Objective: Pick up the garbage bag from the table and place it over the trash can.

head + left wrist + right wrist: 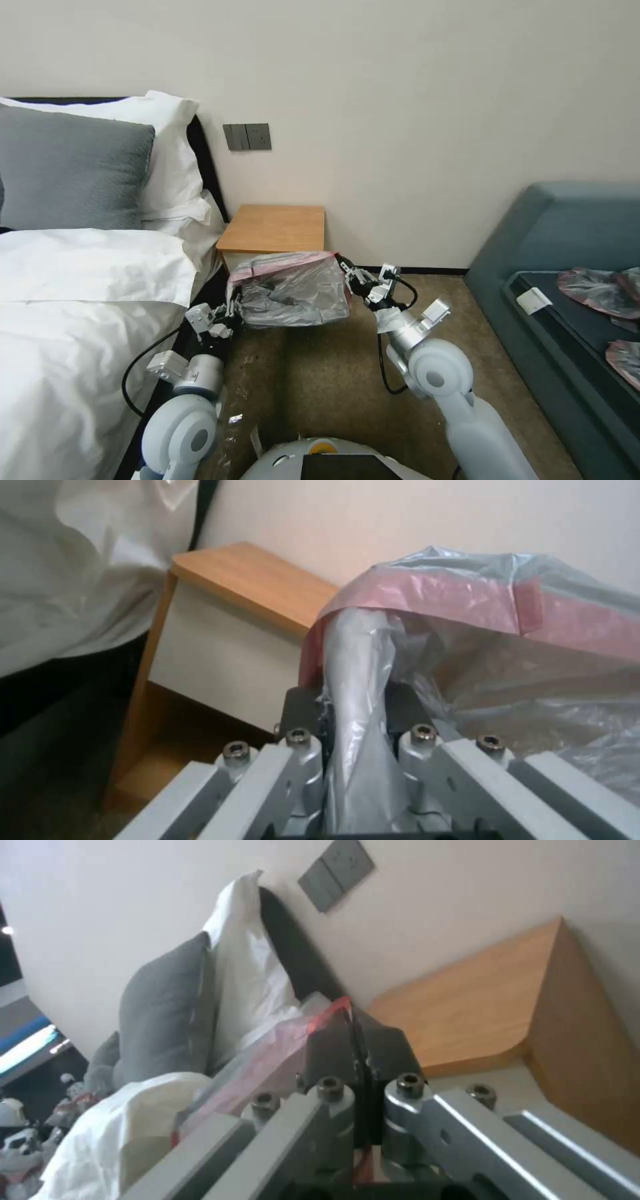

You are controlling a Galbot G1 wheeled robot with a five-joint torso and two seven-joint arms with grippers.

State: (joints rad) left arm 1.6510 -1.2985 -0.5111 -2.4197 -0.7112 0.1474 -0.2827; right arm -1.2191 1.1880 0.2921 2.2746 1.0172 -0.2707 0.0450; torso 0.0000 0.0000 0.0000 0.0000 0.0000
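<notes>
**Stretching the bag open between two grippers**

Holding the garbage bag (293, 290) taut in front of the table (275, 229), the left gripper (231, 311) is clamped on a gathered fold at one end and the right gripper (346, 267) is pinched tight on the pinkish rim at the other. To do this well, I judge both arms should travel level and together, keeping the mouth spread without tearing the thin plastic.

Even, soft indoor lighting with faint shadows; both wrist views are blurred, with close fingers (303, 715) out of focus.
</notes>
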